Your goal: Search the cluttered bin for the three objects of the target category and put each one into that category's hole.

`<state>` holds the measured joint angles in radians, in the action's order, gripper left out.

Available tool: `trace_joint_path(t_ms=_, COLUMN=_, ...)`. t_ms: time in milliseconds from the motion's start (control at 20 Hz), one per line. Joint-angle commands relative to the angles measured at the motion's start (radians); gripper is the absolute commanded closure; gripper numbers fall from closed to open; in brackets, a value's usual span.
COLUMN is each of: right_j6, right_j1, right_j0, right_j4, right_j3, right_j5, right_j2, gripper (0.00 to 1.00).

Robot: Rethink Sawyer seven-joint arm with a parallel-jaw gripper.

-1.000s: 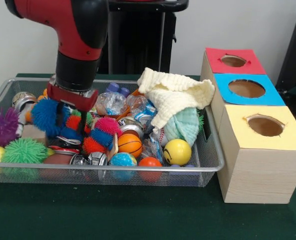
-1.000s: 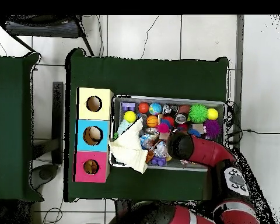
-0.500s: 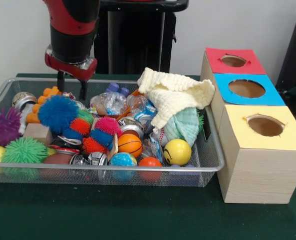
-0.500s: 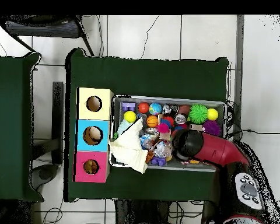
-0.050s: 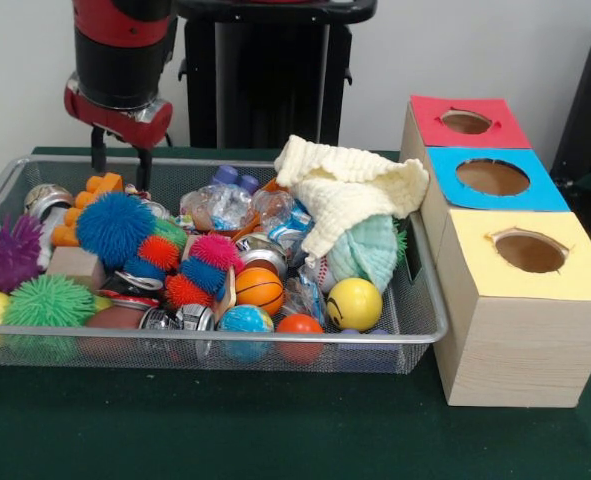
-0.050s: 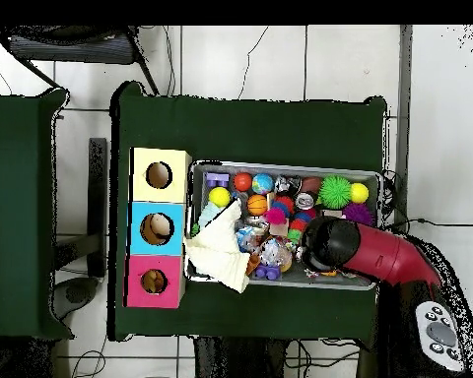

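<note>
Green table (image 5: 275, 430), tool (image 5: 121, 165) empty above bin (image 5: 415, 300)

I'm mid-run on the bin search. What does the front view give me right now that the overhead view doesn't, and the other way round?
Only the front view shows the gripper, empty, fingers apart, raised above the wire bin's far left end over the orange toy. It also shows the fuzzy blue ball in full.

Only the overhead view shows the whole green table and the floor around it; there the red arm covers that end of the bin.

Both show the cream cloth draped over the bin's end toward the boxes, and the red, blue and yellow holes.
</note>
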<state>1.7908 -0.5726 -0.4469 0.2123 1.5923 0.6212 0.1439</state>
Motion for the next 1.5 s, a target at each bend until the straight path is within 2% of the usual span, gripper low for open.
trace_joint_path(t_ms=50, right_j6=-0.036, right_j1=0.081, right_j0=-0.05, right_j4=0.079, right_j3=0.025, right_j5=-0.106, right_j2=-0.106, gripper=0.0)
trace_joint_path(t_ms=400, right_j6=0.017, right_j1=0.135, right_j0=-0.072, right_j4=0.058, right_j3=0.078, right_j5=-0.127, right_j2=-0.111, gripper=0.0)
trace_joint_path(t_ms=550, right_j6=0.026, right_j1=0.162, right_j0=-0.069, right_j4=0.049, right_j3=0.075, right_j5=-0.105, right_j2=-0.107, gripper=0.0)
trace_joint_path(t_ms=800, right_j6=0.065, right_j1=0.203, right_j0=-0.076, right_j4=0.022, right_j3=0.085, right_j5=-0.133, right_j2=-0.118, gripper=0.0)
trace_joint_path(t_ms=1100, right_j6=0.105, right_j1=0.226, right_j0=-0.078, right_j4=-0.032, right_j3=0.107, right_j5=-0.068, right_j2=-0.122, gripper=0.0)
trace_joint_path(t_ms=1350, right_j6=0.145, right_j1=0.231, right_j0=-0.077, right_j4=-0.068, right_j3=0.135, right_j5=-0.122, right_j2=-0.136, gripper=0.0)
trace_joint_path(t_ms=1500, right_j6=0.171, right_j1=0.255, right_j0=-0.103, right_j4=-0.105, right_j3=0.161, right_j5=-0.202, right_j2=-0.174, gripper=0.0)
